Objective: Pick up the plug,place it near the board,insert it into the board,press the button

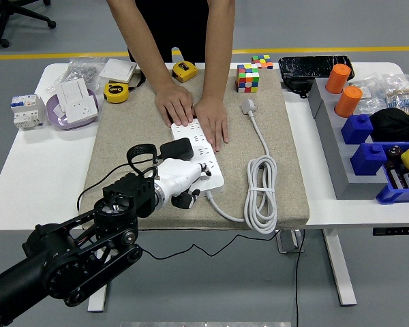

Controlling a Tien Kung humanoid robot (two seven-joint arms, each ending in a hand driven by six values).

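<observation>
White plastic board (199,155) on the felt mat (123,146) mid-table, pinned at its far end by a person's hands (193,109), black plug (176,148) seated at the left side of its middle, left hand (184,178) fingers curled on the board's near edge, grasping nothing, coiled cable (260,194) toward the mat's near right corner

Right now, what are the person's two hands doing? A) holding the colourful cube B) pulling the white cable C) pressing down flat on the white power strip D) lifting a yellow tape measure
C: both of the person's hands lie flat, side by side, on the far end of the white power strip, while the colourful cube, white cable and tape measure lie untouched.
</observation>
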